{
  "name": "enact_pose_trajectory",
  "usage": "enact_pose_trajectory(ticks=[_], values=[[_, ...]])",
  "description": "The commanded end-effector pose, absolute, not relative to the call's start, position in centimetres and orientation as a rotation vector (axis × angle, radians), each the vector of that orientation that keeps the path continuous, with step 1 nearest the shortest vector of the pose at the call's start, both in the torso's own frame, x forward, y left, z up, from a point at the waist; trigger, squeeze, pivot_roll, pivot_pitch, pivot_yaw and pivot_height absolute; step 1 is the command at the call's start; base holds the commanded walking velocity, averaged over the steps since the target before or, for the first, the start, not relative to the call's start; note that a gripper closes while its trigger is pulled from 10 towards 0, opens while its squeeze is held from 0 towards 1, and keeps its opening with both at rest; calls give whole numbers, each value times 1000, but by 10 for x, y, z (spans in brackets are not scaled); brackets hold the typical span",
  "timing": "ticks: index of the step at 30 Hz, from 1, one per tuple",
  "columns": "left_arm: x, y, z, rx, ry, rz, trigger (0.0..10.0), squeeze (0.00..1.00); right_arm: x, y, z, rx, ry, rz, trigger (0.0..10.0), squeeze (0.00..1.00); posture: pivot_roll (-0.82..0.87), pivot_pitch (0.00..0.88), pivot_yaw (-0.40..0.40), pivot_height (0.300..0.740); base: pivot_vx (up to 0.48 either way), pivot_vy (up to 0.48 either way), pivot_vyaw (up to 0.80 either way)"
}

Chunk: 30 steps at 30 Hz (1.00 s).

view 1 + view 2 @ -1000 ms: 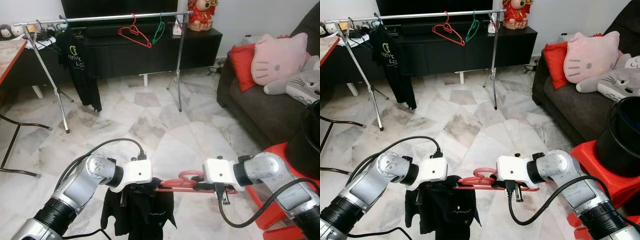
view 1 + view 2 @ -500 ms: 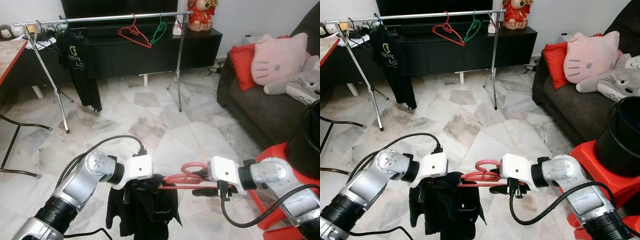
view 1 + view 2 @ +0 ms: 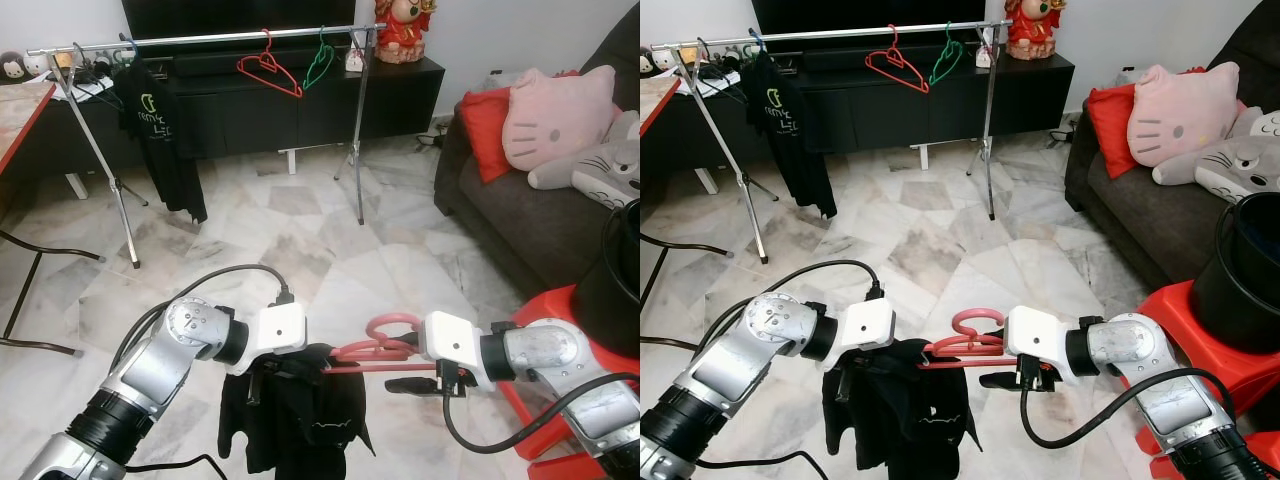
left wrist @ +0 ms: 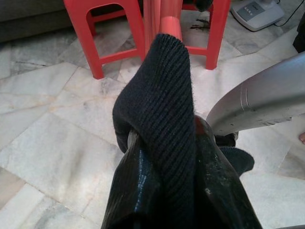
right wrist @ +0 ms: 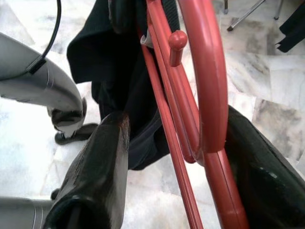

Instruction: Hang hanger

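Nearest the robot, the two silver arms meet over the marble floor (image 3: 330, 250), holding a pink hanger (image 3: 375, 352) level between them with a black garment (image 3: 300, 420) draped on its left end. The left gripper (image 3: 268, 372) is clamped on the garment-covered end of the hanger; in the left wrist view its black fingers (image 4: 143, 191) press in on both sides of the knitted cloth, with the bare pink bar running on beyond. The right gripper (image 3: 410, 372) straddles the hanger at the neck, just below the hook. In the right wrist view its two fingers (image 5: 95, 176) stand apart, the pink bars lying against the one finger and clear of the other, so it looks open around the hanger rather than squeezed on it.

Compared with a second ago, the hanger sits a little farther from the robot and more to the right, its hook now standing just left of the right gripper, about level with its top. The garment hangs longer and fuller below the left wrist than before.

To the right, a red stool (image 3: 560, 420) bears a black bucket (image 3: 618, 285). Beyond it is a dark sofa (image 3: 520, 215) with a red cushion (image 3: 485, 130) and a pink cat pillow (image 3: 560, 115). Far off stands the clothes rack (image 3: 200, 38), carrying a black shirt (image 3: 160, 130), a red hanger (image 3: 268, 70) and a green hanger (image 3: 318, 62), before a black cabinet (image 3: 300, 100).
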<state>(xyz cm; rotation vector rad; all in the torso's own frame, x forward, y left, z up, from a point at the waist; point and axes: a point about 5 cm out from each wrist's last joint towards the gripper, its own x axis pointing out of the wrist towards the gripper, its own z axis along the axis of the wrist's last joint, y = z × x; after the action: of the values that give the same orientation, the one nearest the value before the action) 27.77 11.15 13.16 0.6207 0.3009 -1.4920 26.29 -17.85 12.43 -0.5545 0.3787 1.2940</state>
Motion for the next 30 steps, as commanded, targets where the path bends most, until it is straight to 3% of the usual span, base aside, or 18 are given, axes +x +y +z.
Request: enact_pose_trajectory(ticks=[1, 16, 30], values=[[279, 111, 150, 632, 218, -1498, 10000, 0, 267, -189, 127, -524, 370, 1242, 10000, 0, -60, 0, -27, 740, 0, 0, 0], [271, 115, 144, 648, 274, -1556, 10000, 0, 266, -189, 142, -381, 269, 1284, 10000, 0, -64, 0, -24, 740, 0, 0, 0], [268, 111, 139, 685, 295, -1583, 10000, 0, 262, -177, 135, -473, 347, 1432, 10000, 0, -60, 0, -29, 740, 0, 0, 0]])
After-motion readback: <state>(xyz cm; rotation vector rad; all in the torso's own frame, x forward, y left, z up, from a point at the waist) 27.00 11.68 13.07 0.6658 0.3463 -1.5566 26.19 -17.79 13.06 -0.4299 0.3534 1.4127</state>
